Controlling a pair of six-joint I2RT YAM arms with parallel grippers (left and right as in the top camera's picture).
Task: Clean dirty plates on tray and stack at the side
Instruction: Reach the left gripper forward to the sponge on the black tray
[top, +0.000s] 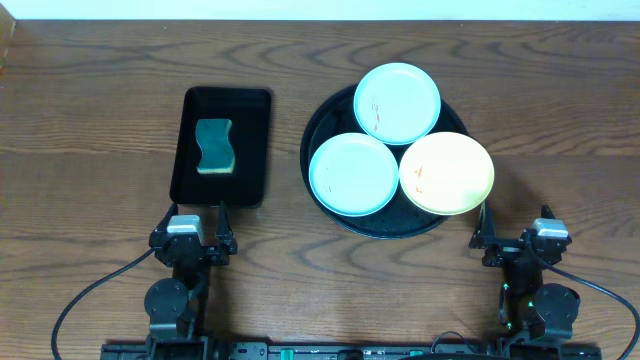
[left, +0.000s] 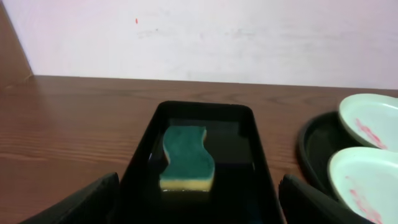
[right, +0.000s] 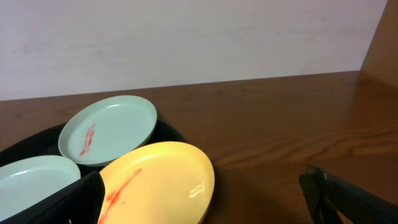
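Observation:
Three plates lie on the round black tray: a mint-blue plate at the back with a red smear, a mint-blue plate at the front left, and a yellow plate at the front right with a red-orange smear. The yellow plate overhangs the tray rim. My left gripper is open and empty near the front table edge, in front of the rectangular tray. My right gripper is open and empty, to the front right of the yellow plate.
A rectangular black tray holds a green and yellow sponge at the left; the sponge shows in the left wrist view. Bare wooden table surrounds both trays. A wall stands behind the table.

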